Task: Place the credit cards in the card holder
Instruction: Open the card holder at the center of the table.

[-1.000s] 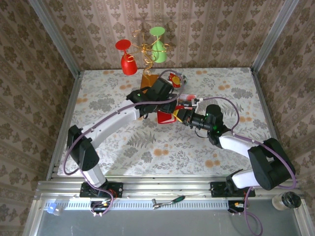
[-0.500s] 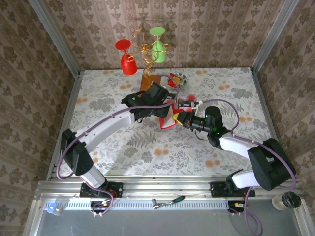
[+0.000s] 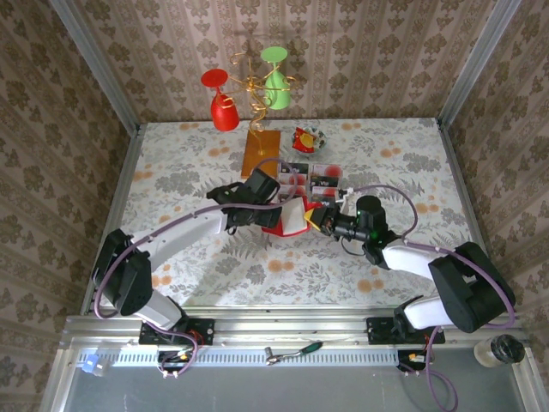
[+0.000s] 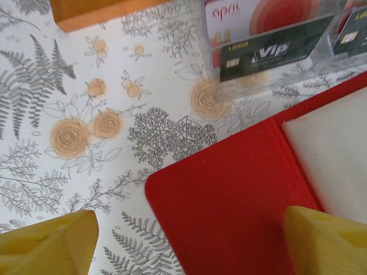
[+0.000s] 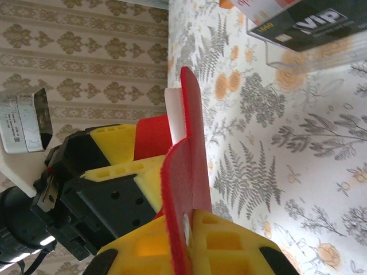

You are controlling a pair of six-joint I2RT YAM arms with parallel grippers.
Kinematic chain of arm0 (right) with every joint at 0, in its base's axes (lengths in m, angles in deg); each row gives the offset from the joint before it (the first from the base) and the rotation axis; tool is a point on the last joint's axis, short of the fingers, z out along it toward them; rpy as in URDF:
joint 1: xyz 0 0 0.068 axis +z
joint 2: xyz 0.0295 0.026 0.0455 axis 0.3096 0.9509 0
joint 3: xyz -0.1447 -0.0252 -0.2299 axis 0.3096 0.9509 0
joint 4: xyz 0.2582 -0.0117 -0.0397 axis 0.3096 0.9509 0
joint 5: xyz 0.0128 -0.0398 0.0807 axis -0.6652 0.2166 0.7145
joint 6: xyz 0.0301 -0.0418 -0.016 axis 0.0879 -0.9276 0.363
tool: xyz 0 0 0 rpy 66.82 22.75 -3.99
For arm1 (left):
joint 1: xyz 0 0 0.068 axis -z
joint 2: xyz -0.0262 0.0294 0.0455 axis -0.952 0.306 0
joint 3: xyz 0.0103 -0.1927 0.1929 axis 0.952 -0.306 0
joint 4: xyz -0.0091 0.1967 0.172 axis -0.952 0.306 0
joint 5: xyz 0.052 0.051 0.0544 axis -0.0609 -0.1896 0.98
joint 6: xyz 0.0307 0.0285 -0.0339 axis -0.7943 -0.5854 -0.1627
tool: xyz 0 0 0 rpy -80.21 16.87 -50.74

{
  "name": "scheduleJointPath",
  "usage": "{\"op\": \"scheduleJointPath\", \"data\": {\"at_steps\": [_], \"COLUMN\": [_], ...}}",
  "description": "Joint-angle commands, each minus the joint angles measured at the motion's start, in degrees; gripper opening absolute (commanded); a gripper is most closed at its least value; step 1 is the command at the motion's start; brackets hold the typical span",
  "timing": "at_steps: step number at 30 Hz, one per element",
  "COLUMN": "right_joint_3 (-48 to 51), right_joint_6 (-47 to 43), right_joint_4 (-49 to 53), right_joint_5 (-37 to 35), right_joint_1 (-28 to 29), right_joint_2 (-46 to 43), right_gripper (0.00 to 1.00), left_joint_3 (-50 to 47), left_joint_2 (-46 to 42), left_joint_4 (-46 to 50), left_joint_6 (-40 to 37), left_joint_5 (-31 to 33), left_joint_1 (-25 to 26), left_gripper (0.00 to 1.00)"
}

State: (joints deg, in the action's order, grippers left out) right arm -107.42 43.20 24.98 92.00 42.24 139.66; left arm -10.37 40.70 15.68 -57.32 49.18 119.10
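right gripper (image 5: 182,243) is clamped on the raised flap of the flat bright-red wallet-like card holder (image 4: 223,195); left gripper (image 4: 189,246) spread wide, empty, just near of the whitish-pink and black credit cards (image 4: 266,34).

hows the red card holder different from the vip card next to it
Colour: the card holder is plain red with a white inside; the VIP card is greenish-black with pale lettering. Size: the card holder looks larger than the VIP card. State: the card holder is pinched in the right pincer; the VIP card sits in a clear tray. Both are flat rectangles.
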Motion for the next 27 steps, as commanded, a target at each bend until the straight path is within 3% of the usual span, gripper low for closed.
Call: {"op": "scheduleJointPath", "data": {"at_steps": [1, 9, 21, 24, 27], "right_joint_3": [1.72, 6.77, 8.40, 7.91, 6.58], "right_joint_6": [-1.15, -1.50, -2.56, -3.39, -5.56], "right_joint_4": [-3.76, -4.79, -6.70, -5.04, 1.58], "right_joint_5": [-4.36, -13.16, -19.20, -19.10, -19.73], "right_joint_1": [1.81, 5.48, 8.84, 8.84, 8.69], "right_joint_2": [-0.01, 0.17, 5.83, 5.44, 2.00], "right_gripper": [0.00, 0.00, 0.01, 0.30, 0.48], "left_joint_3": [-2.96, -9.18, -13.23, -13.80, -13.86], "left_joint_2": [-0.47, 1.54, 5.51, 6.18, 7.03], "left_joint_4": [-3.85, -8.62, -11.96, -12.69, -13.14], "left_joint_6": [1.37, 2.82, 3.76, 3.65, 3.42], "left_joint_5": [-0.93, -0.55, 0.70, 0.95, 1.20], "left_joint_1": [-0.66, -0.71, -0.66, -0.68, -0.67], "left_gripper": [0.85, 0.85, 0.84, 0.84, 0.84]}}
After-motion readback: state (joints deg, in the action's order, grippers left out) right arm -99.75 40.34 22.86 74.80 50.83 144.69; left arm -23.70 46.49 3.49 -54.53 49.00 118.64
